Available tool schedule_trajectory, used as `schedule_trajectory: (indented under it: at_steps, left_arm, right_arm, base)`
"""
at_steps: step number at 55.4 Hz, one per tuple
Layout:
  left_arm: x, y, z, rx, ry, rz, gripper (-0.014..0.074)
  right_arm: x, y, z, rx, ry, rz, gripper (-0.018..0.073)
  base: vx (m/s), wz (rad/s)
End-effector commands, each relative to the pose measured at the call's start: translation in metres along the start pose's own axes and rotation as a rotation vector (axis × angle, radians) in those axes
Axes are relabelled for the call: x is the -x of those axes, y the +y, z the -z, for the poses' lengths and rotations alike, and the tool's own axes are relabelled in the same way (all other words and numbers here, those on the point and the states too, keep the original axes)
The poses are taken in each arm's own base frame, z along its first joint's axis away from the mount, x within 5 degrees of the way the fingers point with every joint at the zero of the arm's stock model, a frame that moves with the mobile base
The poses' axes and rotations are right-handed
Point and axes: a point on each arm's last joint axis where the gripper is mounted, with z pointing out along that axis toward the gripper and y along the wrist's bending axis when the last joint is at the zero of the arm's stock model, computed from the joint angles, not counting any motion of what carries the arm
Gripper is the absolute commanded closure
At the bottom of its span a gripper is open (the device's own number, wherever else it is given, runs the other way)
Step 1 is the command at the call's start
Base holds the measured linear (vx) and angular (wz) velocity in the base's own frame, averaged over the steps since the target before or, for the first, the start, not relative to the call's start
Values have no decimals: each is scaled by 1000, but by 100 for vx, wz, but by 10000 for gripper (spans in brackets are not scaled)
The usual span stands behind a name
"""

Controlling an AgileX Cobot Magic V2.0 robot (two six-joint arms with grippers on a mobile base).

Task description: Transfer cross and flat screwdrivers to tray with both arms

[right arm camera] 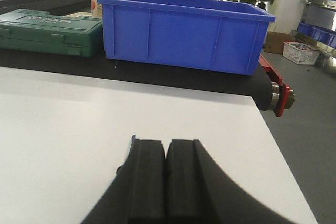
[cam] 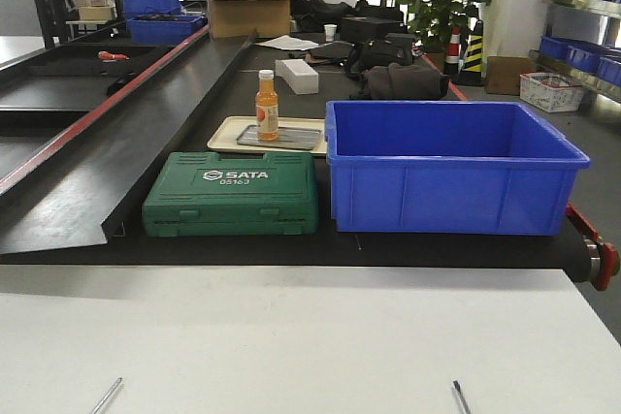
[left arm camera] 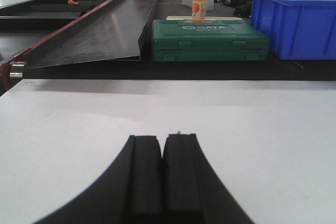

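Only two slim shaft ends of the screwdrivers show, at the bottom edge of the front view on the white table (cam: pixel 291 336): a silver one (cam: pixel 107 395) on the left and a darker one (cam: pixel 461 397) on the right. Their handles are out of frame. My left gripper (left arm camera: pixel 163 136) hovers low over the white table with its jaws pressed together; a tiny silver tip (left arm camera: pixel 178 132) peeks past its right finger. My right gripper (right arm camera: pixel 166 141) is shut too, nothing visible between its pads. Neither gripper appears in the front view. The tray is in view beyond the table.
Beyond the table runs a black conveyor carrying a green SATA tool case (cam: pixel 231 196), a deep blue crate (cam: pixel 451 167), and a cream tray (cam: pixel 233 133) holding an orange bottle (cam: pixel 267 104). A slanted black metal chute (cam: pixel 116 123) lies left. The table's right edge (right arm camera: pixel 278 156) drops to the floor.
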Motion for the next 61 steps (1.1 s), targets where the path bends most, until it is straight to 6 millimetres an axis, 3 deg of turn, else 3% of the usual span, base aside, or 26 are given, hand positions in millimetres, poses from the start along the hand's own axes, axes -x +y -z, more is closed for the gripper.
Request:
schedule_trajectory:
  at_steps: [1, 20, 25, 35, 47, 53, 61]
  left_arm:
    - [19, -1, 3, -5, -146, 3, 602]
    - [37, -1, 7, -15, -348, 15, 602]
    - [43, -2, 9, -17, -385, 15, 601]
    - [80, -4, 23, -24, -503, 13, 592]
    - [146, -8, 36, -30, -601, 11, 549]
    - [168, -9, 23, -27, -548, 11, 505]
    - [171, -9, -8, -19, -422, 10, 422]
  right_arm:
    - [4, -1, 0, -10, -69, 9, 567]
    - [8, -1, 0, -13, -106, 18, 567]
    - [16, -1, 1, -15, -202, 8, 567]
    - [55, -4, 12, -28, -417, -7, 566]
    - [131, -11, 20, -34, -437, -7, 562]
    - [150, -13, 9, -30, -381, -5, 559]
    - [147, -13, -19, -20, -255, -3, 533]
  base:
    - [0, 0]
    - [0, 0]
    - [0, 0]
    - [0, 0]
    - [0, 0]
    - [0, 0]
    - [0, 0]
